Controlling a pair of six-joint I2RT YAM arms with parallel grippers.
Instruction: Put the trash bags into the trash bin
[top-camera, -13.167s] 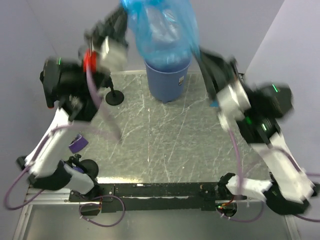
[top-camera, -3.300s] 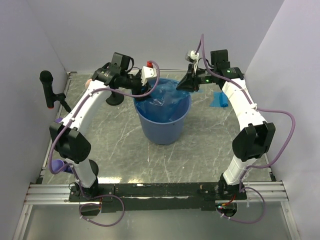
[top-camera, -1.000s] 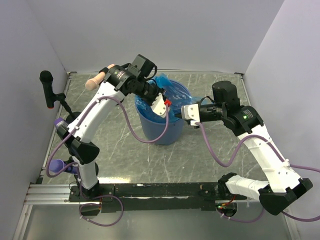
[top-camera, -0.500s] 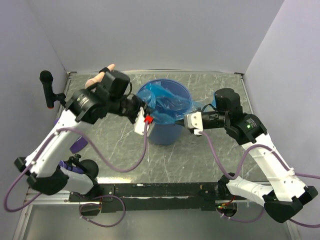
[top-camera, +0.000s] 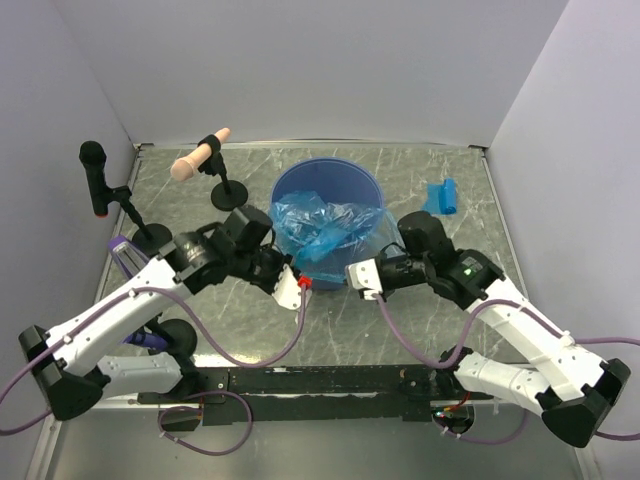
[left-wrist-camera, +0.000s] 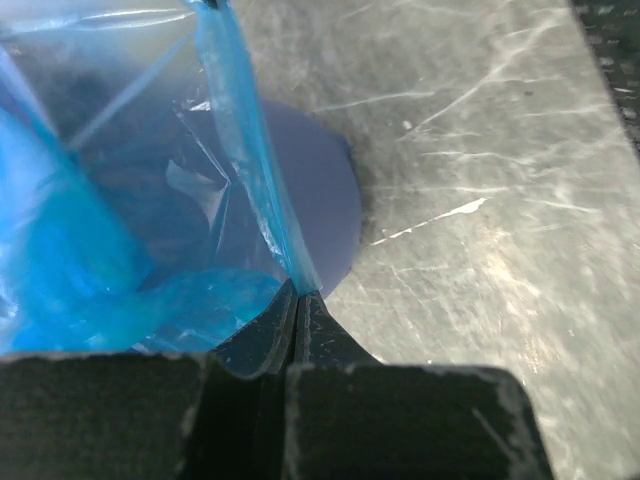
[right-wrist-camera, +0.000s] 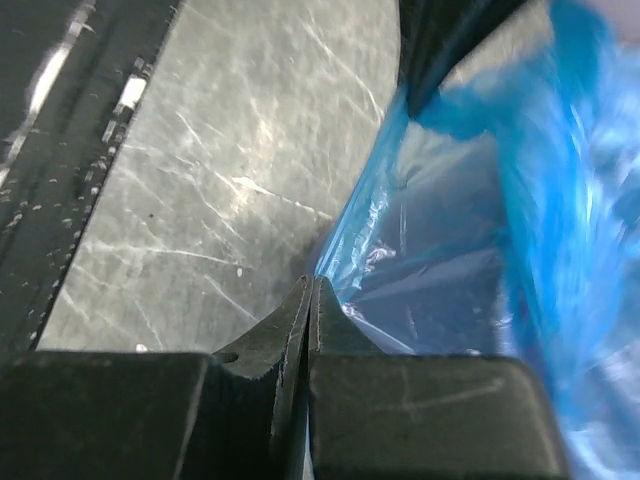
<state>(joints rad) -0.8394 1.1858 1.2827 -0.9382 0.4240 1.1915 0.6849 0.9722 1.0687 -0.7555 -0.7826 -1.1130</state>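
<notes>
Jaws clamp trash bag (top-camera: 322, 232) edges over trash bin's (top-camera: 315, 180) near rim

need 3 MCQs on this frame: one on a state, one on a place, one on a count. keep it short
1. The trash bin stands:
A. upright
B. on its side
C. upside down

2. The small blue packet lies:
A. inside the bin
B. on the table, to the bin's right
C. in a gripper

3. How many grippers pinch the trash bag?
A. none
B. one
C. two

Key:
1 A: its open mouth faces up in the top view.
2 B: it sits on the table surface, apart from the bin.
3 C: the left gripper and the right gripper are each shut on blue film in their wrist views.
</notes>
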